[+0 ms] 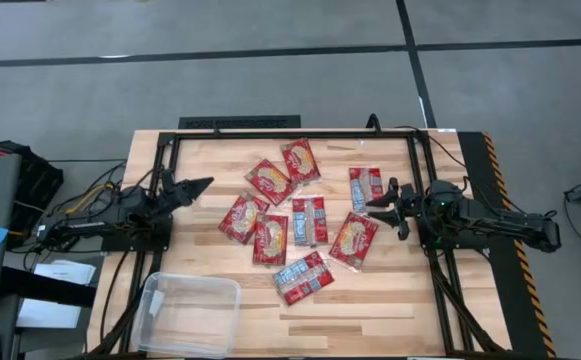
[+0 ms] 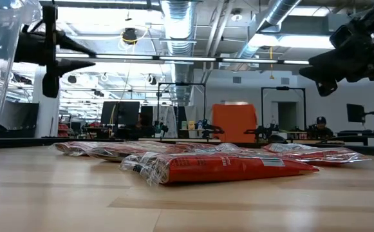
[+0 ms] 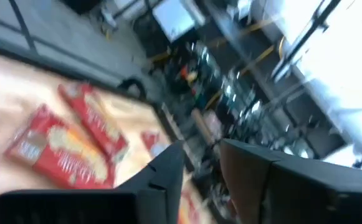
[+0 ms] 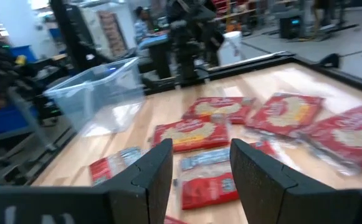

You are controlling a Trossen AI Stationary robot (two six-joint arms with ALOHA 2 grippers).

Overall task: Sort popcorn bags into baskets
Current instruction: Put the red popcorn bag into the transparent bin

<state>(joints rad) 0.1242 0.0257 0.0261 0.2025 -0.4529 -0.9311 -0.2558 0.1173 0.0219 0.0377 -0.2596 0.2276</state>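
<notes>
Across the middle of the bench, eight popcorn bags are lying loose, some touching; the clear basket is sitting empty by the near left corner. Sorting is not yet begun. Left gripper is hovering slightly parted, grasping nothing; right gripper is hanging released beside the bags. Next move likely calls for descending onto one outlying bag; overlapping neighbours may snag.

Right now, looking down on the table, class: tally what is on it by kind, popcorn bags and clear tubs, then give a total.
Popcorn bags: 8, all loose on the table, none in the tub
Clear plastic tub: 1
Total: 9
</notes>
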